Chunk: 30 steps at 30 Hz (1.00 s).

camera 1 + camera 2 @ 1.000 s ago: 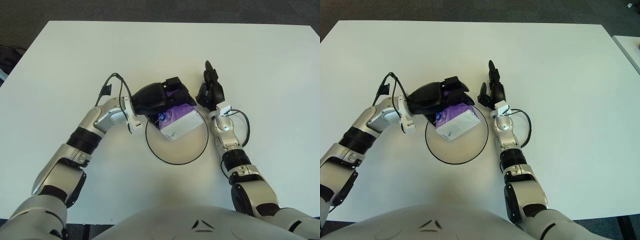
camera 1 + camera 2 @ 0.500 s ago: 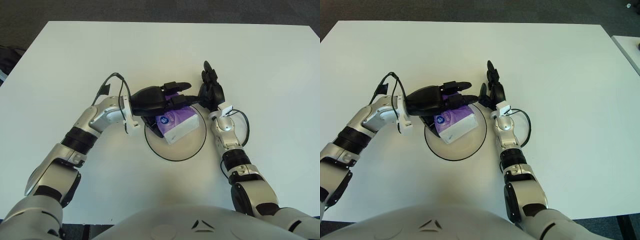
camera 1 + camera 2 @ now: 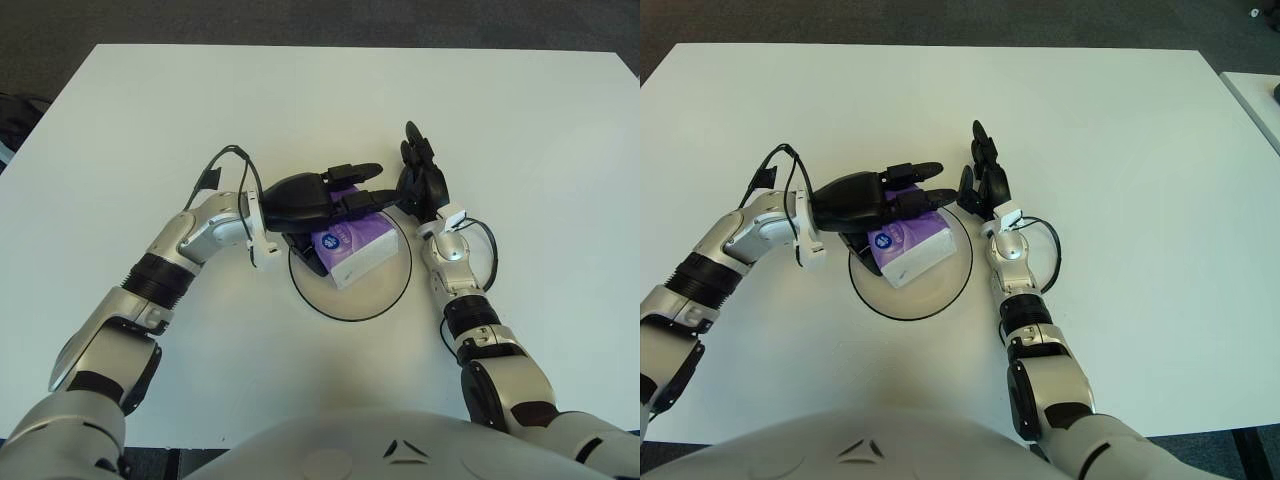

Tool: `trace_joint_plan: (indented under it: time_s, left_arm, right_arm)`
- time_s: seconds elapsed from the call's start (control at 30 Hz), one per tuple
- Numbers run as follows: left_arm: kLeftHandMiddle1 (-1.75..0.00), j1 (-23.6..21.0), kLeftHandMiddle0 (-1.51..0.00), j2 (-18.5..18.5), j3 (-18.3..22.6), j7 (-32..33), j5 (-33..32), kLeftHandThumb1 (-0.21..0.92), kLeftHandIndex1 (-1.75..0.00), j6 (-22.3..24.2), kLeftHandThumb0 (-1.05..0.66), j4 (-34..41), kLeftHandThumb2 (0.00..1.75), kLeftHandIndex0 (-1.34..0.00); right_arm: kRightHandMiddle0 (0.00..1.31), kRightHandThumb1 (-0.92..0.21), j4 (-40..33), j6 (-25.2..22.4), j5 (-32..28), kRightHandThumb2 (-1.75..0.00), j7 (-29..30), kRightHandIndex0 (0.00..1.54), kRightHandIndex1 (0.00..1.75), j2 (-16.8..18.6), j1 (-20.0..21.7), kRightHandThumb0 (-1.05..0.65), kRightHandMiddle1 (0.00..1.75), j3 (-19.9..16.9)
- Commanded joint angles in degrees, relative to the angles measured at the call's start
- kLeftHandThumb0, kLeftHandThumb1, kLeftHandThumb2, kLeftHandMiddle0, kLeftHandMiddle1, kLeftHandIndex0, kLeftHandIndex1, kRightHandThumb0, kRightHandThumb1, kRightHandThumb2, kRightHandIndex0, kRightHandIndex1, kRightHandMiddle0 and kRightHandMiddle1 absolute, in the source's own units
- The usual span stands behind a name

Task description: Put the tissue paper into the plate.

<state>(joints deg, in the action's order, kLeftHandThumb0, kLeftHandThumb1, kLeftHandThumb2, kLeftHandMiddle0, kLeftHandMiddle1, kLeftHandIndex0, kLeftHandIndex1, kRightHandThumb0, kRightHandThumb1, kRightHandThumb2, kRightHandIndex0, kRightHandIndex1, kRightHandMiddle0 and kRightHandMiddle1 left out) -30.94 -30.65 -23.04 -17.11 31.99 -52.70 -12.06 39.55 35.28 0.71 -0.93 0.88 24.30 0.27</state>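
Note:
A purple and white tissue pack [image 3: 352, 250] lies inside the white, black-rimmed plate [image 3: 372, 296] near the table's middle. My left hand [image 3: 325, 196] hovers over the pack's far edge with its fingers stretched out to the right, the pack still between its thumb and fingers. My right hand [image 3: 417, 180] is at the plate's far right rim, fingers spread and pointing away from me, holding nothing. The pack's far left corner is hidden under the left hand.
The white table [image 3: 520, 130] spreads around the plate on all sides. A black cable [image 3: 225, 160] loops off my left forearm. The table's far edge meets dark floor [image 3: 300, 20].
The left hand has straightened its fingers over the tissue pack; the pack now sits tilted in the plate, against the hand. The plate shifted slightly away from me. The right hand stayed about where it was.

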Motion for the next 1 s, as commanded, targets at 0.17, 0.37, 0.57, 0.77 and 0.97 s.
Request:
trace_joint_plan:
  time_s: [0.17,0.37,0.57,0.77,0.97]
  left_arm:
    - [0.00,1.45,0.00,-2.07,0.64,-1.37,0.32,0.92,-0.03,1.08,-1.02,-0.13,0.72,-0.01]
    - [0.00,0.61,0.00,-3.39,1.76,-2.43,-1.89,0.92,-0.05,1.42,-0.98,0.64,0.68,0.00]
    - [0.00,0.68,0.00,-3.83,3.23,-1.29,-3.43,0.92,-0.07,0.56,-0.95,0.41,0.54,0.00]
    - [0.00,1.31,0.00,-5.09,5.38,-0.86,-6.90,0.92,-0.08,-0.17,-0.93,0.34,0.36,0.00]
    - [0.00,1.70,0.00,-6.65,6.88,-1.99,-9.91,0.92,-0.09,0.37,-0.93,1.47,0.25,0.00]
  right_arm:
    - [0.00,-0.92,13.97,-0.09,3.20,-1.08,1.27,0.00,0.00,-0.16,-13.13,-0.95,0.00,1.72]
    - [0.00,-0.92,12.01,-4.62,3.03,-1.07,1.90,0.00,0.00,0.33,-12.68,-0.93,0.00,1.95]
    - [0.00,-0.92,10.21,-6.80,3.38,-1.06,2.92,0.00,0.00,0.26,-12.97,-0.92,0.00,2.47]
    - [0.00,-0.92,9.02,-7.99,2.96,-1.05,3.46,0.00,0.00,0.53,-13.03,-0.91,0.00,2.62]
    - [0.01,-0.92,10.61,-8.85,3.35,-1.05,4.52,0.00,0.00,0.52,-11.98,-0.91,0.01,2.77]
